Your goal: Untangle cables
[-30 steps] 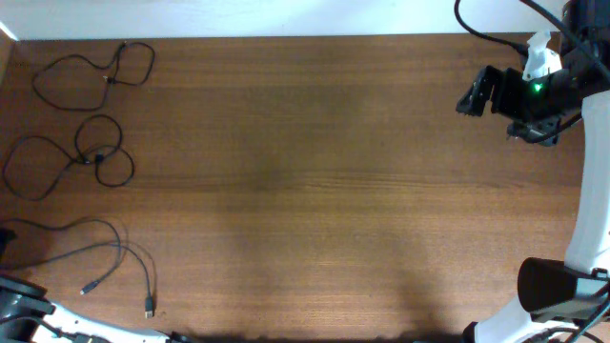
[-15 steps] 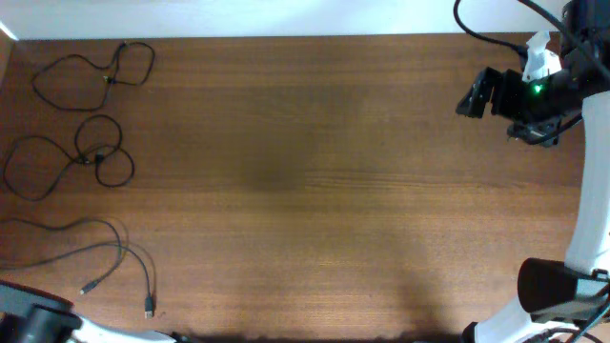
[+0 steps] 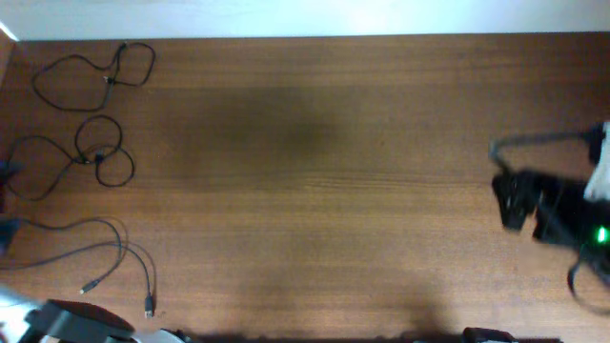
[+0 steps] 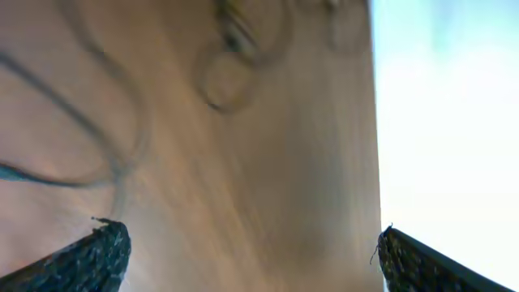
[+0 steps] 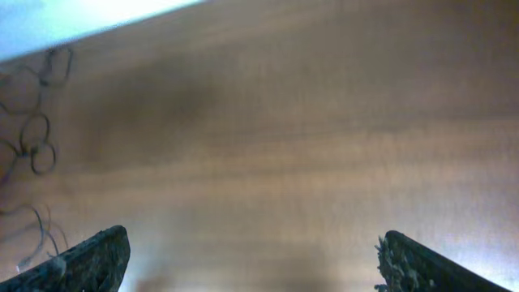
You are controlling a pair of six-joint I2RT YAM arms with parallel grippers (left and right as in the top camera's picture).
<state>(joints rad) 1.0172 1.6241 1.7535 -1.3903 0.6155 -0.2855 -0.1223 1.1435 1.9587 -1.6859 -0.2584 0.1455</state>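
Three thin black cables lie apart along the table's left side: a far loop (image 3: 95, 74), a middle one with double loops (image 3: 84, 157), and a near one (image 3: 105, 255) with small plug ends. My left gripper (image 4: 247, 235) is open with nothing between its fingers; its view is blurred and shows cable loops (image 4: 231, 69) ahead. My right gripper (image 3: 510, 200) is a blurred shape midway along the table's right side. It is open and empty (image 5: 247, 264), with the cables (image 5: 36, 138) far off to its left.
The left arm's base (image 3: 76, 322) sits at the front left corner, close to the near cable's plugs. The table's back edge (image 3: 305, 38) meets a white wall. Bare wood (image 3: 315, 191) spans the middle.
The right arm has swung from the back right corner toward the front along the right side, and is now blurred. The left arm shifted at the front left corner. The cables lie as before.
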